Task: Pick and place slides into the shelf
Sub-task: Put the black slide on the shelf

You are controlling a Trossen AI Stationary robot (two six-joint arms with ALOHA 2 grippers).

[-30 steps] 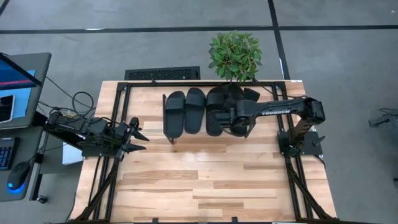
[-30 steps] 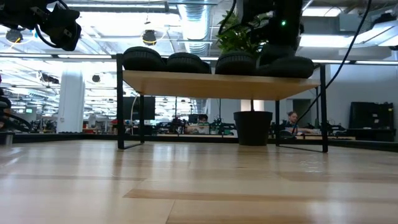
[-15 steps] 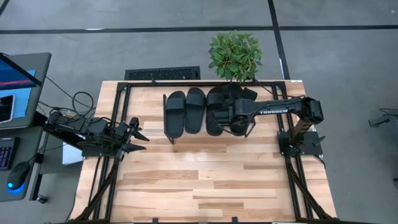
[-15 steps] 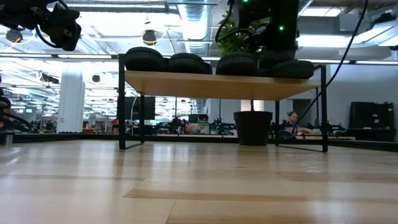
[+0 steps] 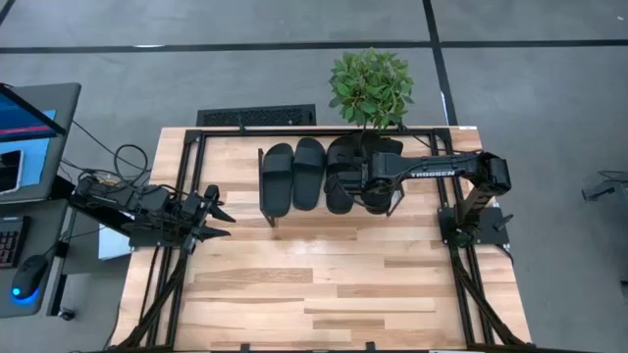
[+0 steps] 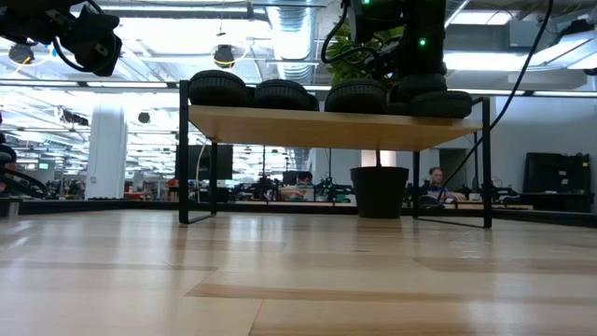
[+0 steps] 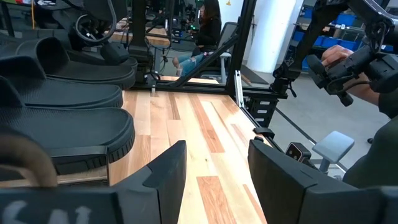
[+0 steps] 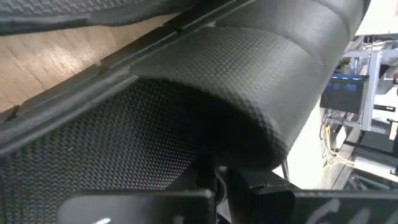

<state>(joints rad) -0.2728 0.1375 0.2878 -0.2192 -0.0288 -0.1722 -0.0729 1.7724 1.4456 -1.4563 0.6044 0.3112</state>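
Three black slides [image 5: 308, 175] lie side by side on the shelf [image 6: 326, 126], soles on its light-wood board. A fourth slide [image 5: 381, 169] lies at the shelf's right end, beside the third. My right gripper [image 5: 371, 184] is over this slide and shut on it; it also shows in the low view [image 6: 434, 98]. My left gripper [image 5: 218, 220] is open and empty above the table's left side, away from the shelf. In its wrist view [image 7: 214, 180] the slides [image 7: 62, 134] show at the left. My right gripper holds the fourth slide by its wide strap [image 8: 249, 87], at the strap's edge [image 8: 239, 140], with the two fingers close together there. It comes from above, slanting in from the table's right. The slide's sole rests on the shelf's right end.
A potted plant [image 5: 371, 88] stands behind the shelf at the table's far edge. A black metal frame [image 5: 186, 196] runs round the tabletop. Bare wooden table [image 5: 334, 284] lies in front of the shelf. A person's hand [image 7: 339, 59] shows beyond the table in the left wrist view.
My right gripper has moved down a little, taking the fourth slide with it. The slide has turned from slanting to nearly parallel with the third slide and sits closer to it on the shelf.
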